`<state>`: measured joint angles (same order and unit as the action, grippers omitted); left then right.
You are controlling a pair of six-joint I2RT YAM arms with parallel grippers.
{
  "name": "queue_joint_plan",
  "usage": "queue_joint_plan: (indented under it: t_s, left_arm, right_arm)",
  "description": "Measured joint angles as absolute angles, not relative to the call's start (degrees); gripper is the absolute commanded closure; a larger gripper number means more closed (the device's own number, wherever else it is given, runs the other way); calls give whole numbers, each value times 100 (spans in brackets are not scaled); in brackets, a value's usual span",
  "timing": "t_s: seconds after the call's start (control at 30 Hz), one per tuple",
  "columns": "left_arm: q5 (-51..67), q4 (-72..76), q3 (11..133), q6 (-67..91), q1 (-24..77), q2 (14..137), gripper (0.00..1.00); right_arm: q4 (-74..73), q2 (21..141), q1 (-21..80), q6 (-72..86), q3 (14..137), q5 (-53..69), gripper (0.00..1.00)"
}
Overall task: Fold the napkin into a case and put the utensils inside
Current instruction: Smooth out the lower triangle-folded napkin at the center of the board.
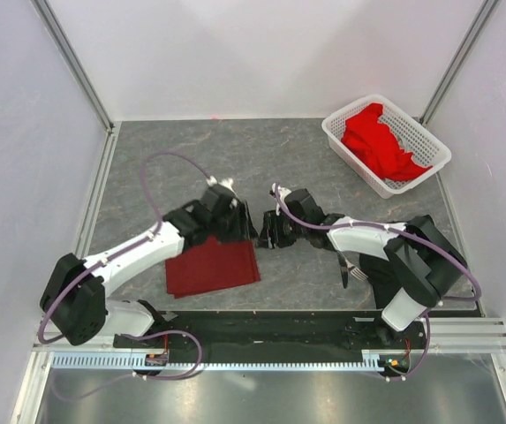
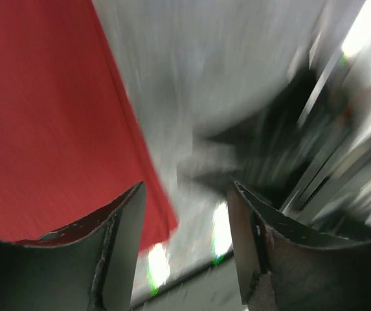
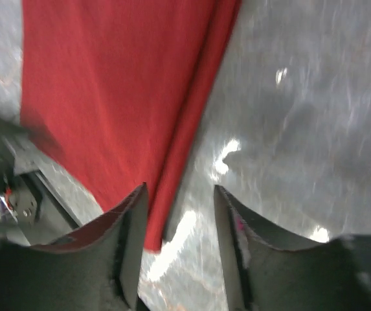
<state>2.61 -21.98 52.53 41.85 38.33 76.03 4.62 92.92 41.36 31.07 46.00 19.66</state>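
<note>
The dark maroon napkin lies flat on the table as a folded rectangle, in front of the left arm. My left gripper hovers just above its far right corner, and my right gripper faces it from the right. In the left wrist view the napkin fills the left side, and the left gripper is open with nothing between its fingers. Seen from the right wrist, the napkin's doubled edge ends by the left finger, and the right gripper is open and empty. Silver utensils peek out beside the right arm, mostly hidden.
A white lattice basket holding bright red cloths stands at the back right. Enclosure walls and metal posts ring the grey table. A black strip and rail run along the near edge.
</note>
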Motion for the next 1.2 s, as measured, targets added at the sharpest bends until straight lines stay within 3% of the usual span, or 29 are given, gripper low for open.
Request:
queue_joint_plan:
  t_s: [0.13, 0.17, 0.63, 1.2]
  left_arm:
    - [84, -2408, 4703, 4429, 4624, 7669, 41]
    - [21, -2429, 4665, 4473, 4713, 7697, 46]
    - [-172, -2375, 4591, 4969, 5118, 8149, 65]
    - [-360, -2438, 4418, 5312, 5266, 8241, 62]
  right_arm:
    - [545, 9500, 4075, 3131, 4834, 2145, 58]
    - [639, 9500, 4077, 3179, 4768, 2272, 59]
    - [1975, 9498, 4217, 3938, 3376, 3030, 59]
    - [2491, 9533, 4278, 4099, 3216, 3162, 61]
